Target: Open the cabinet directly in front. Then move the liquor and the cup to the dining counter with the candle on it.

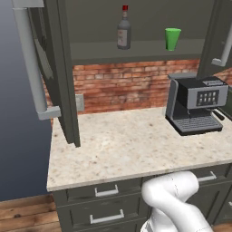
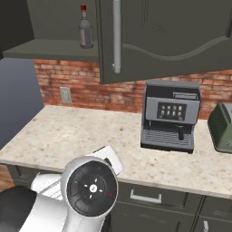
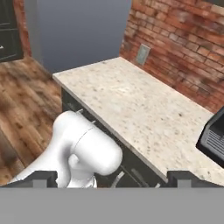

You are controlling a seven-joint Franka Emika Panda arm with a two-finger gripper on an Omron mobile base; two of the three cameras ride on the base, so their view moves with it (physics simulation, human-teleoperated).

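The claw [image 3: 112, 178] stood with its two dark fingertips [image 3: 41, 178] wide apart at the bottom of the hand view, nothing between them and nothing held. Directly beyond it curved a white section of the arm, and below that the dark drawers [image 1: 106, 206] with short silver handles. Just past these, ahead of the claw, lay the beige speckled worktop [image 3: 131, 109], bare across most of its width. To the claw's left the wooden floor [image 3: 26, 113] ran back to a blue-grey wall. At the far edge of the worktop rose the red brick wall [image 3: 183, 48] with a pale outlet plate [image 3: 142, 54] set into it.

Off to the claw's right, on the worktop against the bricks, sat a grey and black coffee machine [image 1: 197, 106]; the hand view caught only its dark corner.

Farthest and highest from the claw was the cabinet [image 1: 63, 72], both doors swung open. On its shelf the liquor [image 1: 123, 28] stood upright, and the cup [image 1: 172, 38] stood upright well apart from it, toward the coffee machine's side.

The left base view showed bottle and cup together. In the right base view the open right door [image 2: 167, 41] with its long silver handle [image 2: 116, 36] covered the cup's part of the shelf, leaving the bottle visible, and a green toaster [image 2: 222, 127] appeared beyond the coffee machine.
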